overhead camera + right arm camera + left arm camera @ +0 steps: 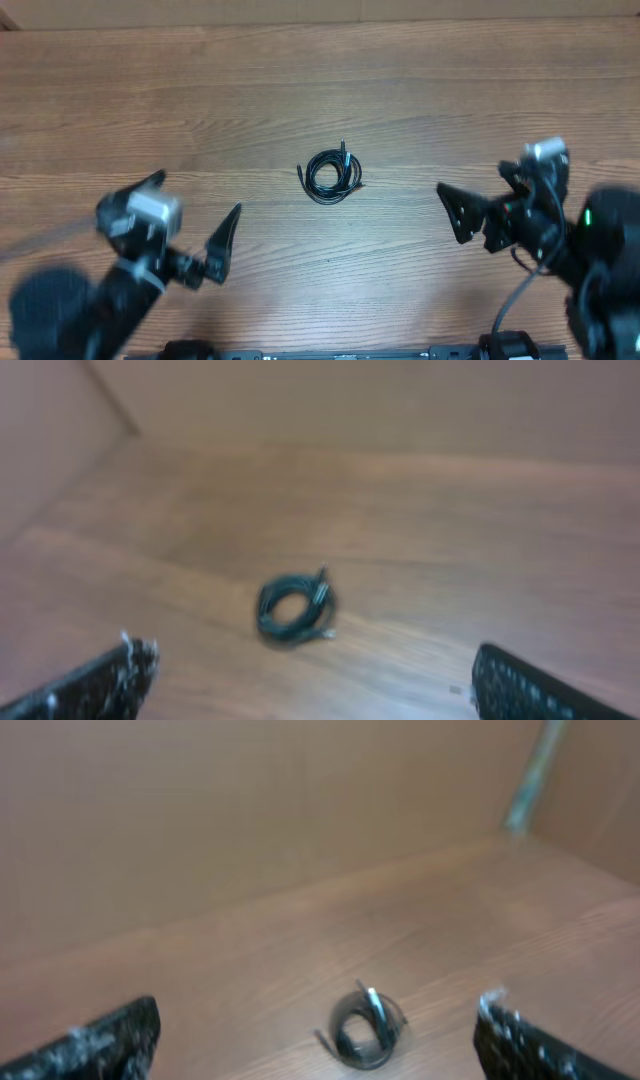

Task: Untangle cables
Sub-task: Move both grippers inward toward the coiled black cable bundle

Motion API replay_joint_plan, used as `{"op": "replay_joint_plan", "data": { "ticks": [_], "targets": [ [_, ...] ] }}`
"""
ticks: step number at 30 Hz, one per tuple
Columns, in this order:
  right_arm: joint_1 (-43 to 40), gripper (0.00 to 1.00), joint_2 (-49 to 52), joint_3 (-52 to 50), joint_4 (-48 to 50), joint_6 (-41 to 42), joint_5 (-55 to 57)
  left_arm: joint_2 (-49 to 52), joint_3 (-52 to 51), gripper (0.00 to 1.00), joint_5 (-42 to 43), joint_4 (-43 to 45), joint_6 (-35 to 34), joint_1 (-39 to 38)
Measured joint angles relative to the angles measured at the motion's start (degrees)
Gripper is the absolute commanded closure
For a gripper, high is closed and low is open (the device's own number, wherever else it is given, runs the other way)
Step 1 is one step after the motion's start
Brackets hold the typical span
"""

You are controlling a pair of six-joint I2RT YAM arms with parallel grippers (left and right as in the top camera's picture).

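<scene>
**On the table between my two grippers: one tiny coil, plenty of ways to botch it**

Right in the middle of the table [320, 80] sit the cables [331, 175], wound into one small black ring. My left gripper [195, 205] and right gripper [475, 195] both hang with fingers spread wide, nothing in either. Each is well clear of the coil on its own side.

What worries me, guessing from here:

- The cords are thin and lie flat on the wood. If I come down too shallow, my fingers close on air; too deep and they scrape the tabletop.
- The loops are stacked tight, so a pinch probably grabs the whole bundle and lifts it as one lump. No untangling there.
- Tugging one end with nothing pinning the rest would just drag the ring along, or cinch it into a real knot.
- Both wrist views are blurry, so picking out a single strand is chancy.

Looks-wise, it's thin black cord in a few turns, with small plug ends poking out: one toward the far side, one on the left, one on the right. I can't tell how many separate cords are in there.
</scene>
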Motion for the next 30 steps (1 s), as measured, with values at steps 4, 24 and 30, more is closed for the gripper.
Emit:
{"op": "replay_joint_plan", "data": {
  "ticks": [4,24,30],
  "targets": [
    [0.0,0.0,10.8,11.0,-5.8,0.1,-9.7,13.7,11.5,0.01,6.6,-10.0,0.0,0.0],
    [7.1,0.0,39.1,13.7,-11.7,13.8,-8.1,54.1,15.2,0.0,-0.7,-11.8,-22.0,-14.2],
    [7.2,0.0,42.7,13.7,-12.7,15.7,-5.0,65.2,15.2,0.0,-4.0,-5.8,-24.8,-15.9]
  ]
}}
